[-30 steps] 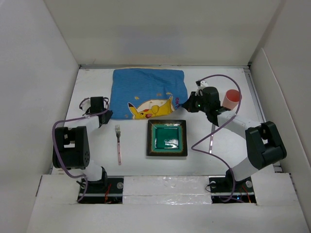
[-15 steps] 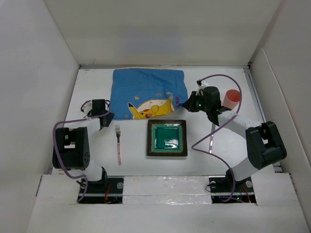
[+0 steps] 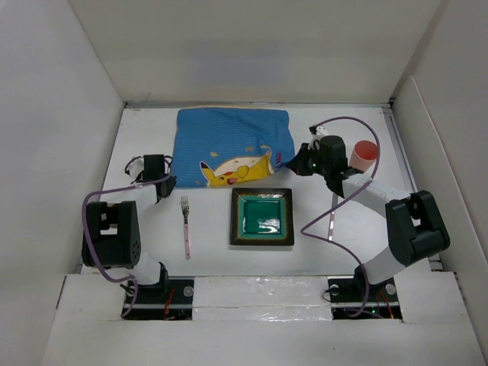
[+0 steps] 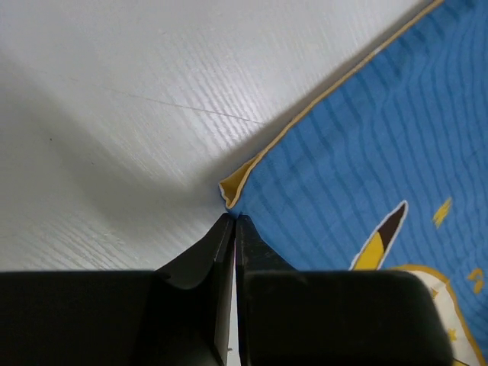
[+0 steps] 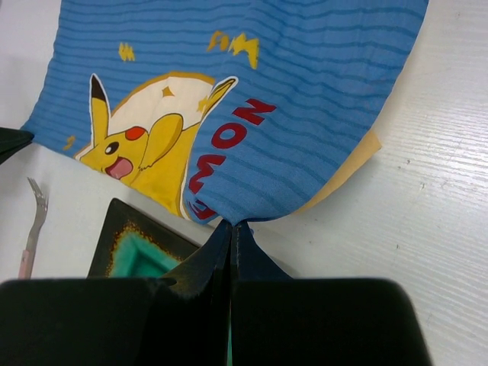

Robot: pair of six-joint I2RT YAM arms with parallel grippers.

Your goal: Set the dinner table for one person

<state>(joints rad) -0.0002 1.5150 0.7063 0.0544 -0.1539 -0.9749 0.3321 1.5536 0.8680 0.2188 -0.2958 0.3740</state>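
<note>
Top external: pinching the placemat (image 3: 229, 141), at the table's (image 3: 210, 236) far middle, by its near corners, left gripper (image 3: 171, 181) and right gripper (image 3: 284, 162) both clamped tight. Seemingly only a sliver caught on the left; could slip free under uneven pull, or sweep the plate (image 3: 236, 221).

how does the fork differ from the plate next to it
The fork is slim and long, pink-handled, tines pointing to the far side; the plate is square, far broader, dark-rimmed with a green centre. The fork lies left of the plate, a gap between them. Both lie flat on the dinner table, nearer than the blue placemat, neither held.
</note>
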